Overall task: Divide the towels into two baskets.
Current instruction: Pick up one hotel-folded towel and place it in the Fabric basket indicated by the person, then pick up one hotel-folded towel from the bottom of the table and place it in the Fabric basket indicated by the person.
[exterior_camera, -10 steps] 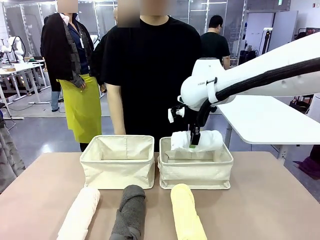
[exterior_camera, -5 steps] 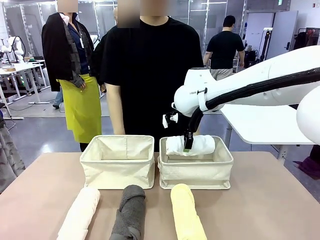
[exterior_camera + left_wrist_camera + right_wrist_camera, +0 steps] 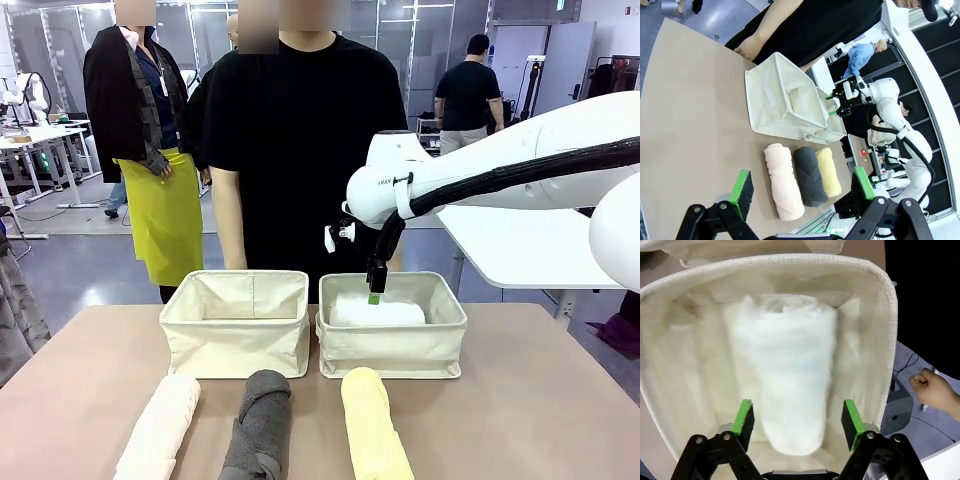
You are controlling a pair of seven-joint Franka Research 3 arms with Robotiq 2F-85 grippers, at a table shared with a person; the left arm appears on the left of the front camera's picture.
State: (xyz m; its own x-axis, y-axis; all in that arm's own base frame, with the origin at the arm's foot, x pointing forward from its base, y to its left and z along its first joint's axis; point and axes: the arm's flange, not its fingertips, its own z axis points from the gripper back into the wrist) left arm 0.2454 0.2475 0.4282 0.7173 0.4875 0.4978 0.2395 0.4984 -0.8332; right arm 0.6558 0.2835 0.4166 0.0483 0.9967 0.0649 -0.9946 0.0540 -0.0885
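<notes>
A white towel (image 3: 375, 312) (image 3: 785, 365) lies loose inside the right basket (image 3: 392, 348) (image 3: 888, 340). Just above it my right gripper (image 3: 374, 292) (image 3: 797, 418) hangs open, its green pads apart on either side of the roll and touching nothing. The left basket (image 3: 237, 340) holds no towel. Side by side on the near table lie a pale pink towel (image 3: 160, 425) (image 3: 783, 182), a dark grey towel (image 3: 260, 425) (image 3: 809, 175) and a yellow towel (image 3: 375, 428) (image 3: 828, 170). My left gripper (image 3: 802, 186) is open, high above the table.
A person in black stands right behind the baskets, one hand (image 3: 932, 390) hanging beside the right basket. Both baskets stand pressed together at the far middle of the brown table (image 3: 540, 400). A white table (image 3: 540, 240) stands at the back right.
My right gripper came down over the right basket and opened. The white towel left its fingers and dropped into the basket. The three towels in front have not moved.
</notes>
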